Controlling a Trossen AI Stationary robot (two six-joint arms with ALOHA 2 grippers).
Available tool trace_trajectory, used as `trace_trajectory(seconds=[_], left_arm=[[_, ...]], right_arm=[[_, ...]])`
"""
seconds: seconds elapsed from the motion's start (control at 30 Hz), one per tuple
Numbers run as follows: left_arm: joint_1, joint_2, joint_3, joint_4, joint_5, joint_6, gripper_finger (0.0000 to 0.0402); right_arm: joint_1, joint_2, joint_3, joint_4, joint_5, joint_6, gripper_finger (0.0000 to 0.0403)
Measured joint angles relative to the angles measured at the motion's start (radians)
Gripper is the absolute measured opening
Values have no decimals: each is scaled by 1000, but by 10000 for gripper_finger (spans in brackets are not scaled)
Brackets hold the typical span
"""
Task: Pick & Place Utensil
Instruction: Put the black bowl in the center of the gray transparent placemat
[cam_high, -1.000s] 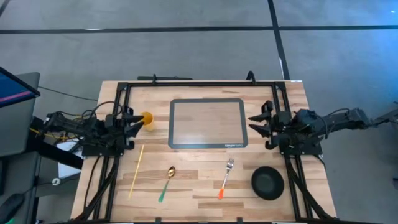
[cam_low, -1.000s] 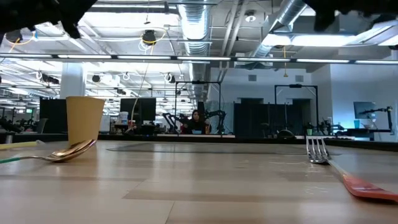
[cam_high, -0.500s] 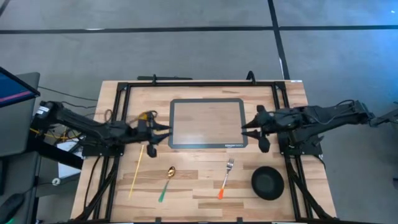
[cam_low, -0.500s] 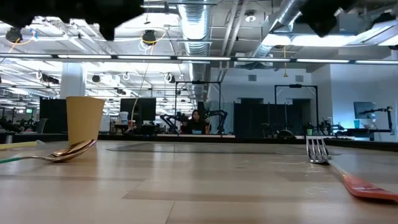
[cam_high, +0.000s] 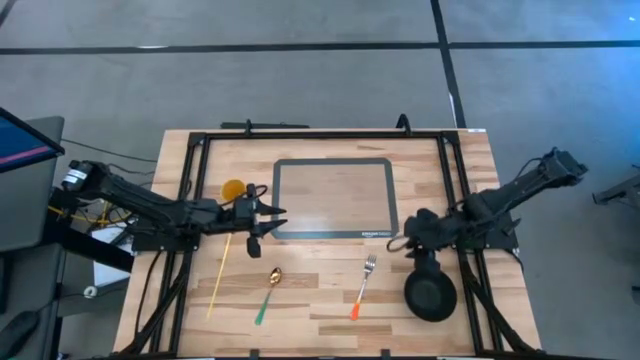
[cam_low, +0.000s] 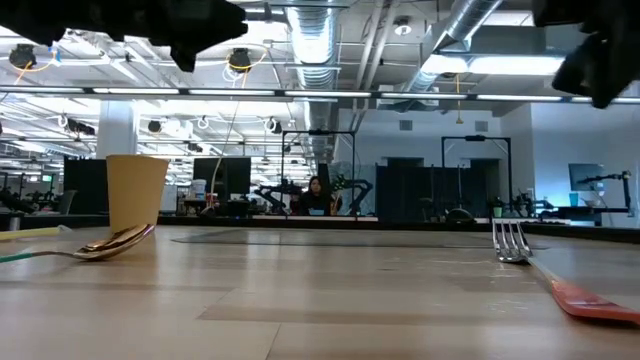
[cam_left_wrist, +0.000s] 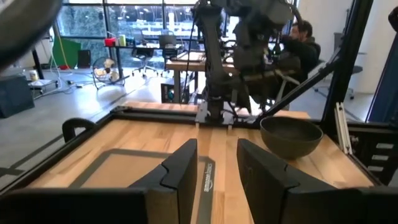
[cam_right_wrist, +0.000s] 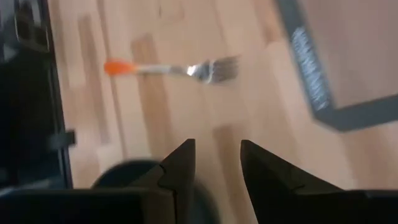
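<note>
On the wooden table (cam_high: 320, 300) a grey-rimmed mat (cam_high: 335, 198) lies at the centre, and the utensils sit along the near edge at about 6 o'clock from it. The fork (cam_high: 362, 286) with its orange handle lies at 5 o'clock from the mat, tines toward the mat, untouched; in the right wrist view the same fork (cam_right_wrist: 180, 68) shows ahead of the fingers. The gold spoon (cam_high: 268, 292) with a green handle lies at 7 o'clock from the mat, and a yellow chopstick (cam_high: 219, 276) lies farther out at 8 o'clock. A yellow cup (cam_high: 233, 190) stands at 9 o'clock, just beside the mat's edge, and a black bowl (cam_high: 430, 294) rests at 4 o'clock. The left gripper (cam_high: 268, 222) hangs over the mat's 8 o'clock corner, near the cup, its fingers (cam_left_wrist: 181, 171) spread with nothing between them. The right gripper (cam_high: 400, 241) hovers just off the mat's 5 o'clock corner — between the mat and the bowl — its fingers (cam_right_wrist: 180, 168) likewise apart and empty. In the low view the fork (cam_low: 540, 265) and spoon (cam_low: 95, 245) both lie flat on the tabletop, well apart.
</note>
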Motion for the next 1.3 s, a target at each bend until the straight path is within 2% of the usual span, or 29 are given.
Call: trace_trajectory(seconds=[0.3,0.47,0.73,0.83,1.0,1.17,1.3], left_arm=[[0,-45,0,0,0,0,115],[0,-45,0,3,0,0,115],[0,-45,0,7,0,2,115],[0,-45,0,8,0,2,115],[0,-45,0,12,0,3,115],[0,-45,0,15,0,3,115],[0,-45,0,18,0,3,115]], right_arm=[[125,158,0,-73,-31,96,122],[144,228,0,-74,-91,110,122],[143,332,0,-126,-101,109,121],[143,357,0,-123,-140,80,100],[119,362,0,-123,-210,81,15],[79,335,43,-127,-215,134,15],[43,318,130,-123,-135,60,5]])
